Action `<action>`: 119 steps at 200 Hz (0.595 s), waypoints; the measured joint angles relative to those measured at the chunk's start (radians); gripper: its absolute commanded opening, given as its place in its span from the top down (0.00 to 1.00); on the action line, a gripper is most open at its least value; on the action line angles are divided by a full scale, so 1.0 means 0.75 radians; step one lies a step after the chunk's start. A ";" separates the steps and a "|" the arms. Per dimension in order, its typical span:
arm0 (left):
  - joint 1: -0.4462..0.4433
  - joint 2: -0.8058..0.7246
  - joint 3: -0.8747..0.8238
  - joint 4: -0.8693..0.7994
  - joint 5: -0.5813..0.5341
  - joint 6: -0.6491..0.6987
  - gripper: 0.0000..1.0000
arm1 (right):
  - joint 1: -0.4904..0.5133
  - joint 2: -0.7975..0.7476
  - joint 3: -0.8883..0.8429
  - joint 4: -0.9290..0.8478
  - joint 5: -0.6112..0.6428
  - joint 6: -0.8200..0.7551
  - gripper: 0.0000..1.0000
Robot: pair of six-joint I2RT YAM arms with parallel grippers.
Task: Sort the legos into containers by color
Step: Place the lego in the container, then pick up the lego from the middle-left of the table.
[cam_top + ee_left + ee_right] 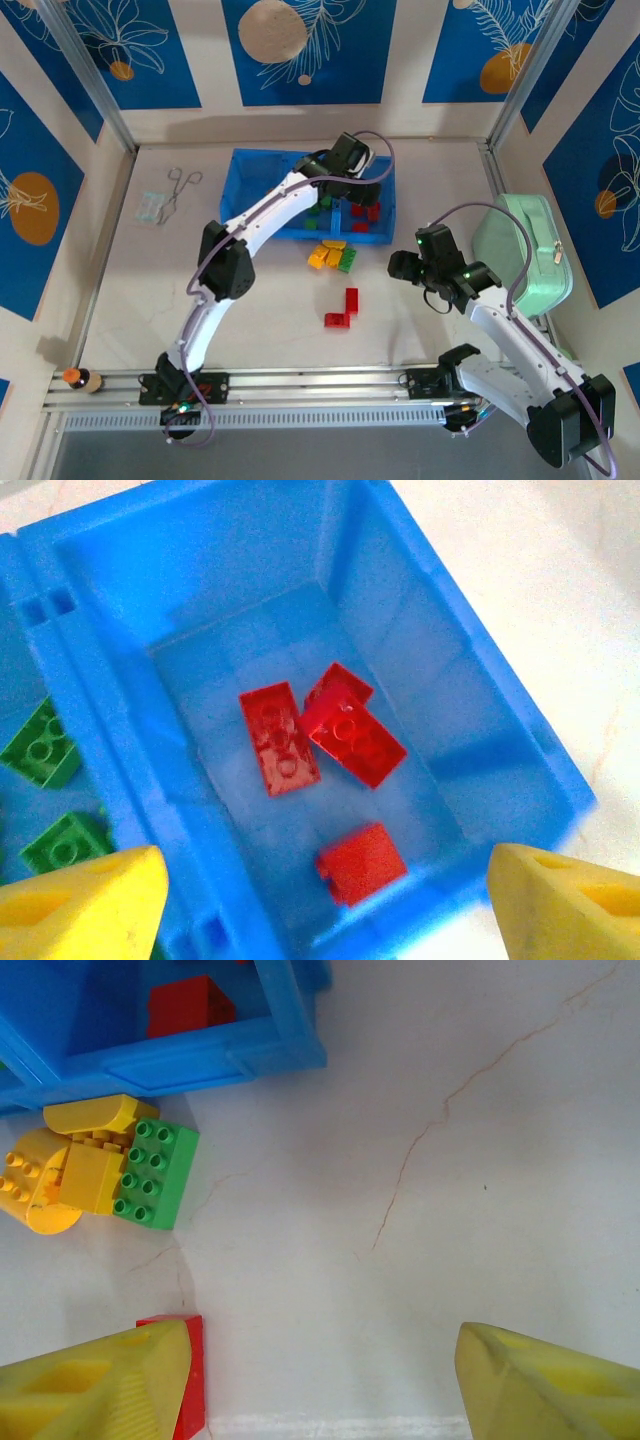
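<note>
The blue tray (255, 185) lies at the back of the table. My left gripper (365, 192) hangs open above its right compartment (420, 650), nothing between its fingers (90, 900). Four red bricks (355, 735) lie in that compartment, the nearest one (362, 863) blurred. Green bricks (40, 745) show in the middle compartment. In front of the tray, yellow bricks (325, 252) and a green brick (347, 260) sit together, with red bricks (345, 308) nearer. My right gripper (320, 1380) is open over bare table, its left finger overlapping a red brick (190, 1375). The yellow bricks (70, 1165) and green brick (155, 1172) lie beyond it.
A mint-green zippered case (525, 250) stands at the right, close to my right arm. Metal tongs (180, 185) and a small packet (152, 207) lie at the back left. A small bottle (80, 379) rests by the front rail.
</note>
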 measured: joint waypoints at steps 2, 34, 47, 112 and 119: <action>-0.004 -0.021 -0.023 0.004 0.001 0.002 0.17 | 0.000 0.000 0.000 0.000 0.001 0.000 0.29; -0.075 -0.353 -0.422 0.127 0.013 0.005 0.18 | 0.000 0.000 0.000 0.000 -0.004 0.000 0.29; -0.109 -0.472 -0.592 0.185 0.035 0.001 0.19 | 0.001 0.000 0.000 0.001 -0.007 0.000 0.29; -0.363 -0.719 -1.307 0.325 0.091 0.060 0.17 | 0.012 0.036 -0.023 0.039 -0.029 0.001 0.29; -0.383 -0.725 -1.346 0.325 0.096 0.071 0.17 | 0.015 0.048 -0.024 0.044 -0.033 0.002 0.29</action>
